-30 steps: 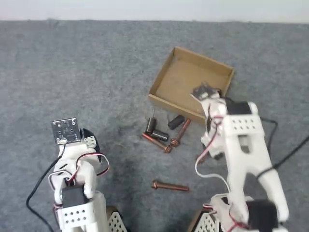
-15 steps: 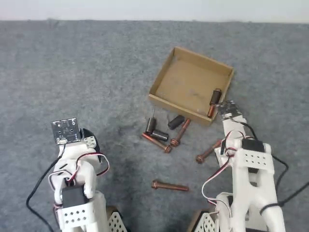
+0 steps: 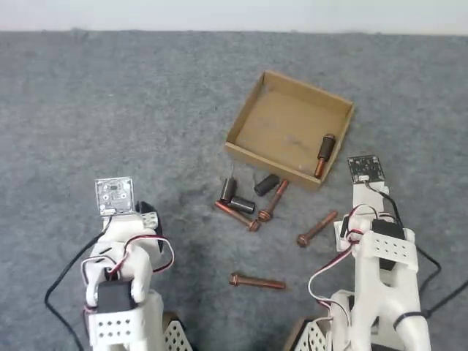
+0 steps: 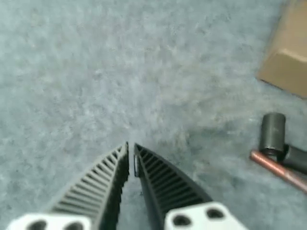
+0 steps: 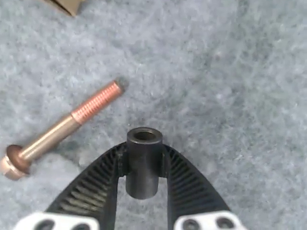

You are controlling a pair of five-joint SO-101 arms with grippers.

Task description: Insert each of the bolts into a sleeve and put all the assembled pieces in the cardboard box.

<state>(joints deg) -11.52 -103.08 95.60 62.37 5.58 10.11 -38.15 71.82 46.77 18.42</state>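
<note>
The right jaws clamp a dark sleeve [image 5: 144, 163] upright between them just above the grey bench [image 3: 110, 102], and a copper bolt [image 5: 62, 130] lies just beside it. The left jaws are pressed almost together, holding nothing, low over bare bench, near the loose sleeves [image 4: 272, 132] in front of the cardboard box [image 3: 281, 121]. One assembled piece [image 3: 324, 153] lies inside the box against the wall on the right arm's side, and a lone bolt [image 3: 257, 281] lies between the two arms.

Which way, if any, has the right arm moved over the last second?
Yes. The right arm has drawn back from above the cardboard box toward its base, now clear of the box.
</note>
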